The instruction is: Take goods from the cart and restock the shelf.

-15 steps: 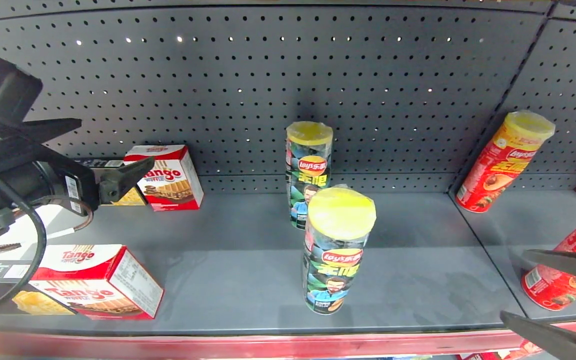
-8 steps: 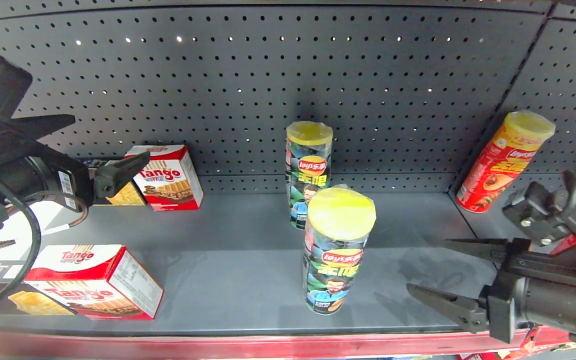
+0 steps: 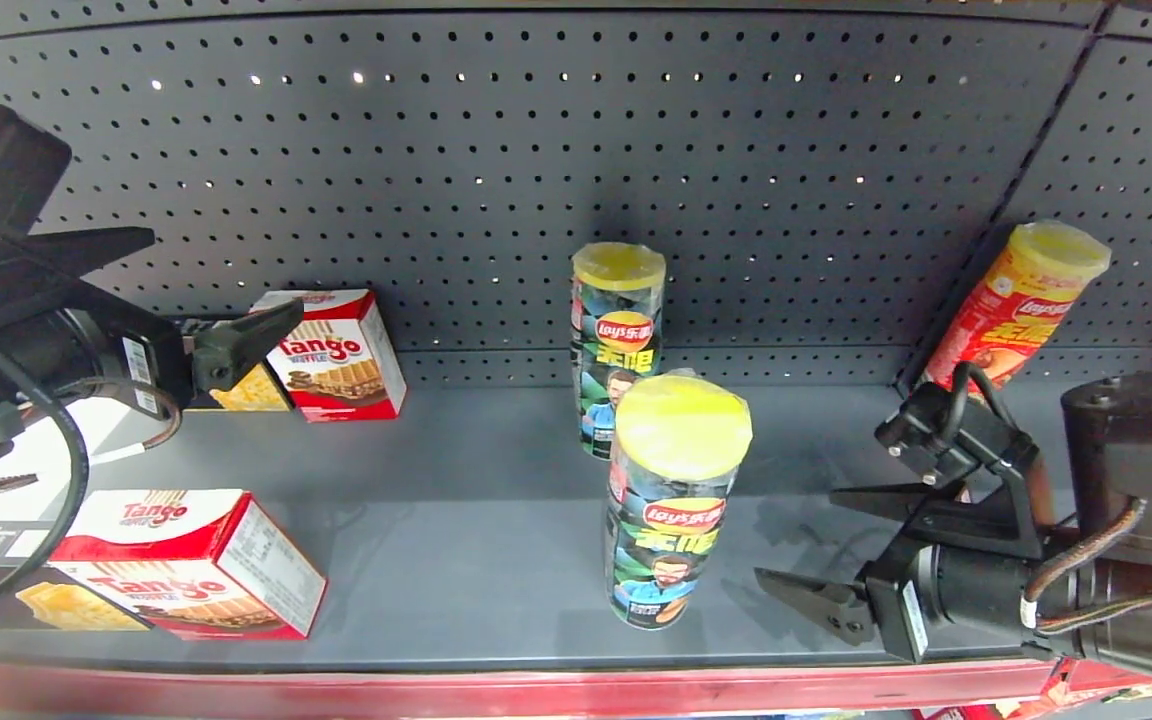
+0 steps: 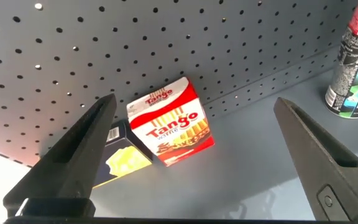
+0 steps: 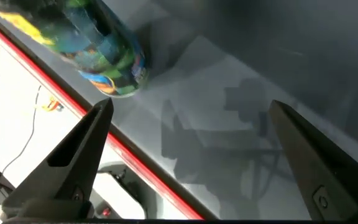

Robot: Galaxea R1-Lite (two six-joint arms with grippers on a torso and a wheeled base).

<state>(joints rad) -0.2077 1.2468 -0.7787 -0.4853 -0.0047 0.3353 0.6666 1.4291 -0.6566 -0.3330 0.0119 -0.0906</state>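
Two green chip cans with yellow lids stand mid-shelf, one in front and one behind. My right gripper hovers open and empty just right of the front can, low over the grey shelf. At the far left my left gripper is open and empty, in front of a red-and-white wafer box by the back panel. In the left wrist view this wafer box lies beyond the left gripper, between its spread fingers, with a dark box beside it.
A second wafer box and a dark box lie at the shelf's front left. A red chip can leans against the divider on the right. The pegboard back panel closes the rear; a red lip runs along the front edge.
My right arm has come in from the lower right corner, leftward over the shelf toward the front green can, fingers open throughout. The left gripper has barely shifted.
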